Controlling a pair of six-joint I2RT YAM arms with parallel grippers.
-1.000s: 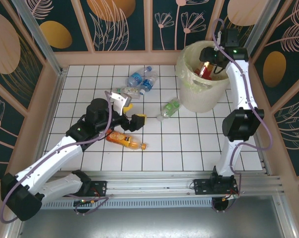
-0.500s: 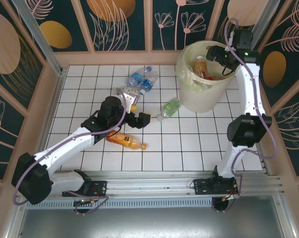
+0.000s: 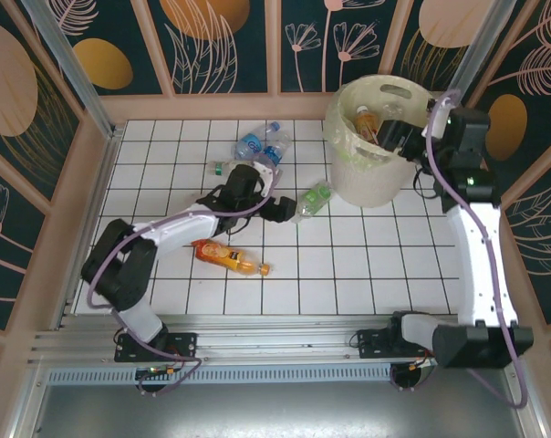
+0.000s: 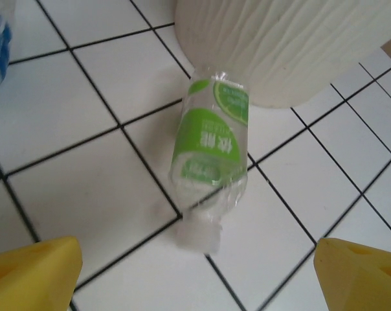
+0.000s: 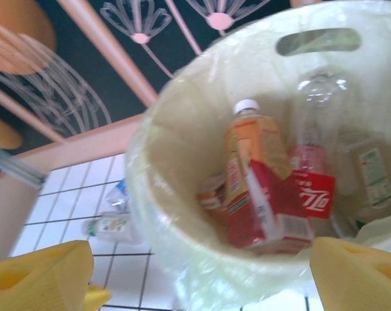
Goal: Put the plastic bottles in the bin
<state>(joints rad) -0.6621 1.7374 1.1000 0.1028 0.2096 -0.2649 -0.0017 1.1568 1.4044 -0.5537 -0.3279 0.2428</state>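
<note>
A clear bottle with a green label lies on the tiles at the foot of the pale cream bin, cap toward me. My left gripper is open just short of its cap, yellow fingertips wide apart and empty. My right gripper is open and empty at the right side of the bin. Inside lie an orange-tinted bottle and a red-labelled clear bottle. An orange bottle and blue-labelled bottles lie on the floor.
A bottle with a green cap lies behind my left forearm. A red label shows among the bottles in the bin. Wooden walls ring the tiled floor, with the bin in the far right corner.
My right gripper has let go of a bottle into the bin and drawn back to the right. The left arm has reached forward and right, up to the green-labelled bottle.
</note>
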